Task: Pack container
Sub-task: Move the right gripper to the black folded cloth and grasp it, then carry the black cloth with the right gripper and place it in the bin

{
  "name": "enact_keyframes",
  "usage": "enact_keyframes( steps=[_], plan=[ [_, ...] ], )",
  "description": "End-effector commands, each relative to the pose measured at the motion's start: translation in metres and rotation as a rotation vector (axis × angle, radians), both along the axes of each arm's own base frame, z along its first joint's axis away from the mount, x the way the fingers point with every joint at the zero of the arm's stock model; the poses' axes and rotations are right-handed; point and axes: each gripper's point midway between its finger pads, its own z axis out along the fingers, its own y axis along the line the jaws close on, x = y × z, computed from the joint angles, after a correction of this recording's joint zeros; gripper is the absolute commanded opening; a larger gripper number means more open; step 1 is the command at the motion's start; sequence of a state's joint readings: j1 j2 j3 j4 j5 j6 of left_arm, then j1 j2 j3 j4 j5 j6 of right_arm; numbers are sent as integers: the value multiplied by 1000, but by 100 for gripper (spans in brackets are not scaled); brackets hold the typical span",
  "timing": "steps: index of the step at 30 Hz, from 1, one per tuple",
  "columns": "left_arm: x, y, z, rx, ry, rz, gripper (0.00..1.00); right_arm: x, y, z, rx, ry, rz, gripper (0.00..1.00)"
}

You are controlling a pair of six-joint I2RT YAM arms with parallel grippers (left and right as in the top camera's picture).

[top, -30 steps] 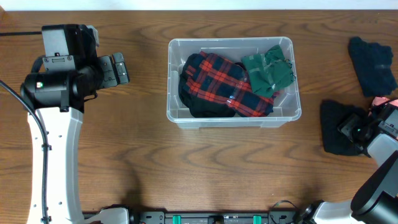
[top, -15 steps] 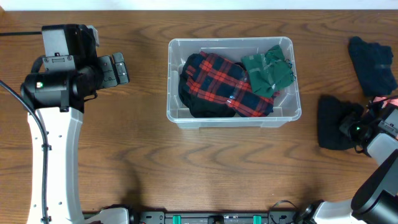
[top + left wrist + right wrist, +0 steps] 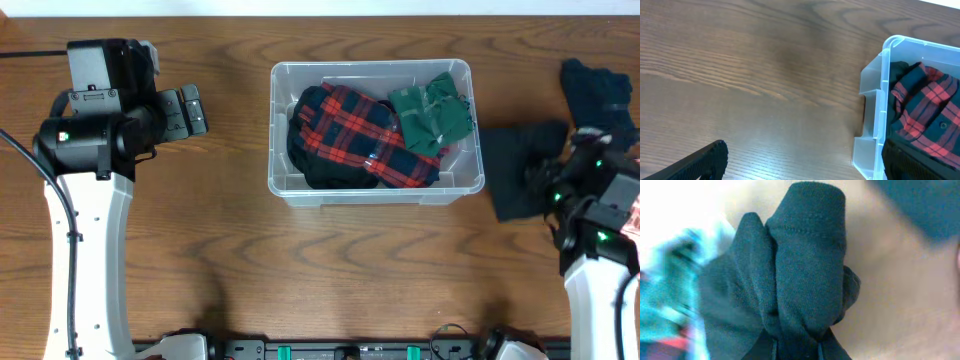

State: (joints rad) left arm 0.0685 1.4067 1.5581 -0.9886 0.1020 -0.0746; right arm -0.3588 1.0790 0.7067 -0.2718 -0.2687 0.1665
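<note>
Your R gripper [image 3: 556, 182] is pinching the dark garment [image 3: 515, 185], cloth bunched betw. its fingers in the wrist view. The container [image 3: 300, 192] sits mid-table, directly to the gripper's left, long axis L–R, its short wall just beside the cloth. R arm's much nearer. The L gripper [image 3: 188, 110] hangs spread, apart from the far end. You'll prob. have to lift over the rim. Open room looks to be at the near right corner, by the green garment [image 3: 432, 112]. The plaid shirt [image 3: 355, 135] fills the rest.

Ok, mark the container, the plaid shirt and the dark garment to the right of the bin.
container [image 3: 375, 194]: overhead view, on its near long wall.
plaid shirt [image 3: 360, 135]: overhead view, middle of the cloth.
dark garment [image 3: 515, 170]: overhead view, its left part.
</note>
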Motion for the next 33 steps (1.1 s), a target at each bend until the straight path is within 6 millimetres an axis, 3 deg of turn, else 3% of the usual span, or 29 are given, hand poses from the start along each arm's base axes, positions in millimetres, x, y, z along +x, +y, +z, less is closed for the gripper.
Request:
enact_keyframes(
  steps=[1, 6, 12, 15, 19, 23, 27, 28, 29, 31, 32, 33],
  plan=[
    [1, 1, -3, -5, 10, 3, 98, 10, 5, 63, -68, -144, -15, 1],
    [1, 1, -3, -5, 10, 3, 98, 28, 43, 98, -73, -227, 111, 1],
    [1, 1, -3, -5, 11, 3, 98, 56, 106, 91, -50, -188, 289, 1],
    [1, 1, -3, -5, 10, 3, 98, 70, 134, 69, -35, -123, 353, 1],
    [1, 1, -3, -5, 11, 3, 98, 76, 147, 22, -4, 18, 342, 1],
    [1, 1, -3, -4, 10, 3, 98, 58, 148, -29, 6, 222, 321, 1],
    [1, 1, -3, -4, 9, 3, 98, 39, 141, -60, -15, 368, 288, 1],
    [2, 1, -3, -4, 9, 3, 98, 39, 141, -61, -16, 372, 288, 6],
    [2, 1, -3, -4, 7, 3, 98, 40, 141, -60, -16, 368, 287, 18],
    [2, 1, -3, -4, 7, 3, 98, 47, 142, -52, -16, 325, 288, 32],
    [2, 1, -3, -4, 7, 3, 98, 53, 143, -45, -17, 285, 288, 45],
    [2, 1, -3, -4, 8, 3, 98, 58, 143, -39, -22, 255, 294, 67]
  ],
)
